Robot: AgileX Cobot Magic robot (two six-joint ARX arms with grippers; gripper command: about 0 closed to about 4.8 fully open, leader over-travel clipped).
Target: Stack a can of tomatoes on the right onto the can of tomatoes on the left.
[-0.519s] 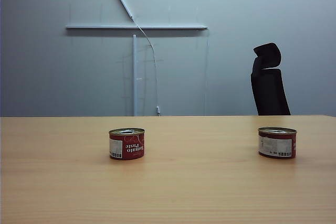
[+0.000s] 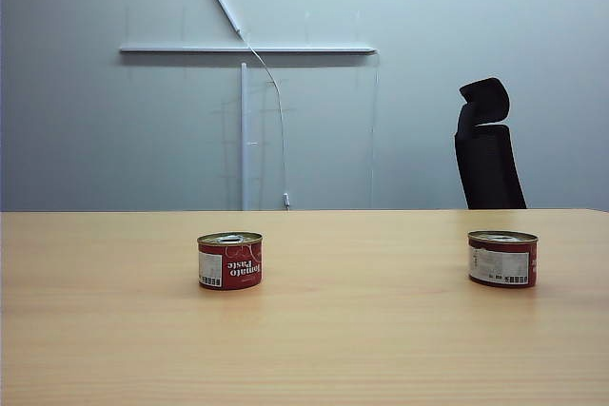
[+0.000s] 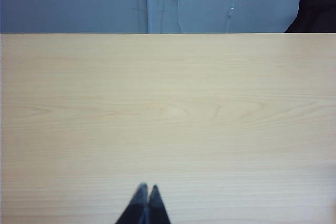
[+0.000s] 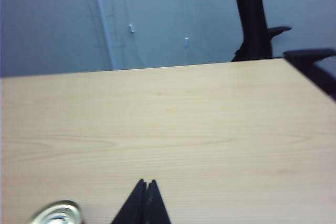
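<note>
Jaws together — left gripper point(image 3: 146, 188), right gripper point(image 4: 146, 183)

Neither arm shows in the exterior view. In each wrist view only the dark, blurred tips of the left gripper point(image 3: 146, 188) and right gripper point(image 4: 146, 183) show, pressed together. A silvery round can lid point(image 4: 56, 214), probably the right tomato can's, is edge-cropped.

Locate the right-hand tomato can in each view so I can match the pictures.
Exterior view: right tomato can upright at the table's right.
Left wrist view: not in it.
Right wrist view: only its lid, beside the shut right claw.
Shared landmark: black chair.
</note>
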